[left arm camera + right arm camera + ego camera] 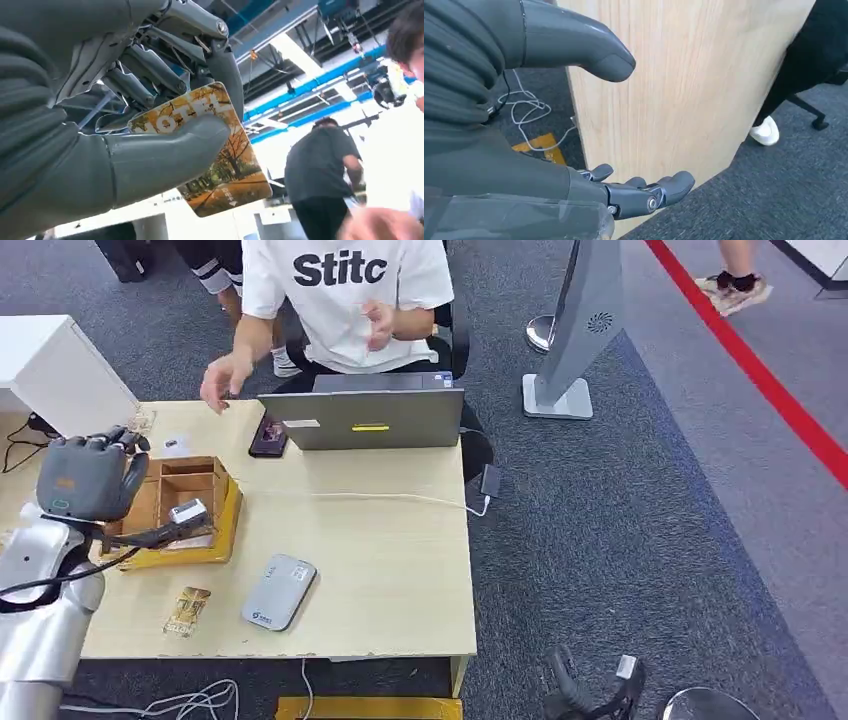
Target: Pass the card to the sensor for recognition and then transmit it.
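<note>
Card [220, 155], autumn-tree print with "HOTEL" lettering: pinched between the thumb and fingers of the left hand [88, 478], raised above the desk's [400, 570] left edge, over the cardboard box [190, 510]. Right hand [574, 125]: fingers apart, holding nothing, beside the desk's wooden side. Sensor [279, 591], grey and flat: near the desk's front edge. Second card [187, 611]: left of it, near the front edge. Laptop [365, 415]: at the far edge, before a seated person [340, 300].

Left hand [85, 478] raised, fingers clamped; right hand [574, 125] empty, spread.
</note>
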Robot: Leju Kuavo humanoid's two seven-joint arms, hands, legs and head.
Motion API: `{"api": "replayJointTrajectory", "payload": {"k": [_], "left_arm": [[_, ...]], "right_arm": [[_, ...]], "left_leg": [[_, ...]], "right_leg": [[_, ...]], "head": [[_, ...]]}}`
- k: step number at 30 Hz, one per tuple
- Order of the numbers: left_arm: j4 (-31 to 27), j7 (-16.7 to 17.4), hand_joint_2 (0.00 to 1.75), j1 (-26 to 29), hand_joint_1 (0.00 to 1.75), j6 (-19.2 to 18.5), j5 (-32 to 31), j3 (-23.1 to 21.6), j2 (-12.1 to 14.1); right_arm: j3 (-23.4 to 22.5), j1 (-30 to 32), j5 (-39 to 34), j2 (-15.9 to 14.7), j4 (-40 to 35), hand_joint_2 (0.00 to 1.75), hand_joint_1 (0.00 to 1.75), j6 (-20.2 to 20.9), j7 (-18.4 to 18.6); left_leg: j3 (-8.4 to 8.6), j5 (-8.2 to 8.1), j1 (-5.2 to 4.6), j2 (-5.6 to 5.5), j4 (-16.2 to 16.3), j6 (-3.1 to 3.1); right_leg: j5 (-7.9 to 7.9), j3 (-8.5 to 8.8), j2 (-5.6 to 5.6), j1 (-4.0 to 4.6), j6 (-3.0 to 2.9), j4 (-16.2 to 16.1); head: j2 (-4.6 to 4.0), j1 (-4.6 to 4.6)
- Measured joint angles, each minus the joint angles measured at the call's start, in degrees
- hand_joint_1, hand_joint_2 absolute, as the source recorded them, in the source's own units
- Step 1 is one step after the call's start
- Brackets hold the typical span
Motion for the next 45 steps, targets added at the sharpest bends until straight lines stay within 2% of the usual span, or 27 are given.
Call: {"api": "replayJointTrajectory", "payload": {"k": [13, 14, 15, 18, 20, 23, 26, 30, 33, 35, 36, 38, 40, 43, 45], "left_arm": [[7.2, 0.7, 1.75, -5.0, 1.75, 1.8, 0.5, -0.1, 1.8], [7.4, 0.7, 1.75, -5.0, 1.55, 1.8, 0.5, -0.1, 1.8], [7.7, 0.7, 1.75, -5.0, 0.00, 1.9, 0.6, -0.1, 1.9], [8.2, 0.7, 1.75, -4.9, 0.00, 2.6, 0.7, -0.1, 2.1], [8.3, 0.7, 1.75, -4.4, 0.00, 4.5, 0.9, -0.1, 2.2], [7.2, 0.7, 1.75, -1.8, 0.00, 9.6, 2.0, 0.0, 2.2], [2.9, -1.0, 1.75, 3.3, 0.00, 15.2, 4.3, 0.7, 1.4], [-7.4, -7.8, 1.75, 13.2, 0.00, 17.0, 11.8, 4.0, -2.6], [-15.7, -14.4, 1.75, 21.7, 0.00, 17.1, 19.0, 7.6, -7.7], [-20.3, -17.4, 1.75, 27.1, 0.00, 17.2, 22.9, 9.7, -11.0], [-20.6, -17.5, 1.75, 27.6, 0.00, 17.2, 23.0, 9.9, -11.0], [-24.5, -18.3, 1.75, 31.8, 0.00, 17.2, 23.9, 12.1, -13.8], [-26.4, -18.7, 1.75, 33.4, 0.00, 17.2, 24.2, 13.3, -14.9], [-27.7, -18.7, 1.75, 34.6, 0.00, 17.2, 24.3, 14.1, -16.0], [-28.3, -18.4, 1.75, 35.3, 0.00, 16.6, 27.1, 14.6, -16.6]], "right_arm": [[1.1, -0.3, 0.3, 0.2, 0.0, 1.75, 0.00, -0.3, 0.2], [1.1, -0.3, 0.3, 0.2, 0.0, 1.75, 0.00, -0.3, 0.2], [1.1, -0.3, 0.3, 0.3, 0.0, 1.75, 0.00, -0.3, 0.2], [1.1, -0.3, 0.3, 0.3, 0.0, 1.75, 0.00, -0.3, 0.2], [1.2, -0.3, 0.3, 0.3, 0.0, 1.75, 0.00, -0.3, 0.2], [1.5, -0.2, 0.1, 0.3, 0.0, 1.75, 0.00, -0.3, 0.0], [1.5, 0.0, -0.5, 0.3, 0.0, 1.75, 0.00, -0.3, -0.2], [1.5, 0.6, -1.8, 0.3, 0.0, 1.75, 0.00, 0.0, -1.2], [1.5, 1.4, -3.2, 0.3, 0.0, 1.75, 0.00, 0.5, -2.1], [1.3, 2.3, -3.7, 0.3, -0.1, 1.75, 0.00, 0.8, -2.4], [1.3, 2.4, -3.7, 0.3, -0.1, 1.75, 0.00, 0.9, -2.4], [1.1, 2.9, -4.0, 0.2, -0.3, 1.75, 0.00, 1.1, -2.4], [0.9, 3.0, -4.0, 0.2, -0.3, 1.75, 0.00, 1.2, -2.4], [0.9, 3.0, -4.0, 0.2, -0.3, 1.75, 0.00, 1.2, -2.4], [0.9, 3.1, -4.3, 0.2, -0.4, 1.75, 0.00, 1.1, -2.9]], "left_leg": [[0.00, 0.00, 0.00, 0.02, 0.0, 0.00], [0.00, 0.00, 0.00, 0.03, 0.0, 0.00], [0.00, 0.00, 0.00, 0.05, 0.0, 0.00], [-0.01, 0.00, 0.00, 0.05, 0.0, 0.00], [-0.01, 0.00, 0.00, 0.05, 0.0, 0.00], [0.00, 0.00, 0.00, 0.06, 0.0, -0.01], [0.00, -0.03, -0.01, 0.08, 0.0, -0.03], [-0.01, -0.20, -0.04, 0.09, 0.0, 0.06], [0.00, -0.31, -0.05, 0.15, 0.0, 0.10], [0.00, -0.40, -0.05, 0.21, 0.0, 0.14], [0.00, -0.39, -0.05, 0.21, 0.0, 0.14], [-0.03, -0.40, -0.05, 0.11, 0.0, 0.15], [-0.05, -0.41, -0.04, 0.07, 0.0, 0.17], [-0.06, -0.37, -0.03, 0.05, 0.0, 0.16], [-0.07, -0.35, -0.02, 0.06, 0.0, 0.14]], "right_leg": [[0.00, -0.01, 0.02, 0.00, 0.00, 0.0], [0.00, -0.01, 0.04, 0.00, 0.00, 0.0], [0.01, -0.01, 0.05, 0.00, -0.01, 0.0], [0.01, -0.01, 0.06, 0.00, -0.01, 0.0], [0.00, -0.01, 0.06, 0.00, -0.01, 0.0], [0.00, -0.01, 0.09, -0.01, -0.01, 0.0], [-0.02, -0.03, 0.13, -0.01, 0.00, 0.0], [-0.14, -0.02, 0.14, -0.04, 0.11, 0.0], [-0.19, -0.01, 0.19, -0.06, 0.15, -0.1], [-0.25, -0.02, 0.26, -0.05, 0.23, -0.1], [-0.25, -0.02, 0.26, -0.05, 0.23, -0.1], [-0.33, -0.01, 0.19, -0.05, 0.33, -0.1], [-0.33, 0.00, 0.13, -0.05, 0.33, -0.1], [-0.30, 0.01, 0.10, -0.05, 0.29, -0.1], [-0.29, 0.03, 0.10, -0.04, 0.28, -0.1]], "head": [[0.00, 0.00], [0.00, 0.04], [0.00, 0.00], [0.00, 0.02], [0.00, 0.02], [0.00, 0.02], [0.00, 0.02], [0.00, 0.02], [0.00, 0.02], [0.00, 0.02], [0.00, 0.02], [0.00, 0.02], [0.00, 0.02], [0.00, 0.00], [0.00, 0.02]]}}
